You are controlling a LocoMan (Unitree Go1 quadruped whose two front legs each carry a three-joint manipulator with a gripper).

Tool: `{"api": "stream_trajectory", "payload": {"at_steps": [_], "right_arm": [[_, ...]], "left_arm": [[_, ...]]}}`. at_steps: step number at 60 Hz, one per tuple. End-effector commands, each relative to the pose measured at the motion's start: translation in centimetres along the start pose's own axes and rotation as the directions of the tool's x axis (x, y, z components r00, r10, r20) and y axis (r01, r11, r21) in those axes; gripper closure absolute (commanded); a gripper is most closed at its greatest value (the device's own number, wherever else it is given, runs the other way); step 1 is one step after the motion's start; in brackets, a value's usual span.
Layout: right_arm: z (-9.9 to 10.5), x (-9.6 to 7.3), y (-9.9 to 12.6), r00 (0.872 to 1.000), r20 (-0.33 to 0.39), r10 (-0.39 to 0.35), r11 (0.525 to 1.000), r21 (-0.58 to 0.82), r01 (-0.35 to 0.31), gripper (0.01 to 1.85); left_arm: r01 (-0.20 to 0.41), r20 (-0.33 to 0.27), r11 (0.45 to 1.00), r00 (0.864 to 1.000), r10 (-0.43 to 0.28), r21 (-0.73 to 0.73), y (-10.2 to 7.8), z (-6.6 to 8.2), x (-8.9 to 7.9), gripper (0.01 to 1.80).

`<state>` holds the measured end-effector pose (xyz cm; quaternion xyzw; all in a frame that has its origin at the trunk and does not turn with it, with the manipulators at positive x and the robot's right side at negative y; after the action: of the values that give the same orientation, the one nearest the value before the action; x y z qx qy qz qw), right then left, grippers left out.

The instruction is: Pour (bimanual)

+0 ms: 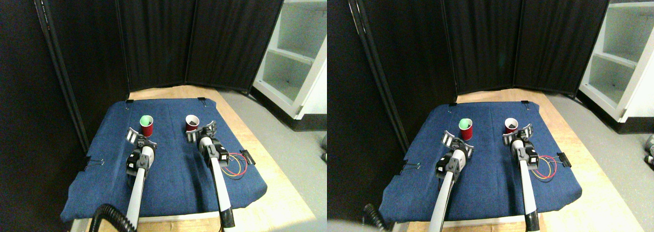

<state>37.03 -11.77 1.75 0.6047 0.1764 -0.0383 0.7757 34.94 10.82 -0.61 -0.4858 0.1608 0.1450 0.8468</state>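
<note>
Left gripper (141, 138) spread wide in front of green-filled cup (146, 125), right gripper (201, 131) wide, hiding second cup's (192, 122) base.

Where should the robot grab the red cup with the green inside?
Around the side wall of the red cup, about mid-height, coming level from the near side with the left pincer. The cup stands upright and round on the blue cloth, its open mouth facing up.

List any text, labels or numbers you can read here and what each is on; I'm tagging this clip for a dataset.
None can be read.
Left red cup, green inside: no print visible.
Right red cup: no print visible.
Blue cloth: plain.
Left gripper and right gripper: any markings too small to tell.
White shelf unit: no lettering seen.
</note>
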Motion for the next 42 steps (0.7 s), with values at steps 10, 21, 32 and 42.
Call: {"api": "stream_trajectory", "payload": {"at_steps": [10, 21, 32, 42], "right_arm": [[0.1, -2.4, 0.5, 0.995, -0.017, 0.100, 0.995, -0.007, -0.100, 0.45], [0.0, -3.6, 0.8, 0.991, -0.030, 0.129, 0.991, -0.026, -0.130, 0.44], [-0.7, -4.7, 1.3, 0.986, -0.036, 0.161, 0.979, -0.124, -0.164, 0.38], [-1.4, -5.2, 1.4, 0.980, -0.020, 0.198, 0.950, -0.241, -0.197, 0.52]], "left_arm": [[0.081, -0.047, 0.984, 0.996, -0.074, 0.161, -0.6, 1.1, -2.8, 0.23], [0.096, -0.073, 0.961, 0.994, -0.079, 0.260, -1.0, 1.4, -4.3, 0.30], [0.160, -0.112, 0.875, 0.986, -0.121, 0.457, -1.5, 1.3, -5.7, 0.36], [0.227, -0.143, 0.752, 0.974, -0.176, 0.619, -1.7, 1.0, -6.2, 0.50]]}}
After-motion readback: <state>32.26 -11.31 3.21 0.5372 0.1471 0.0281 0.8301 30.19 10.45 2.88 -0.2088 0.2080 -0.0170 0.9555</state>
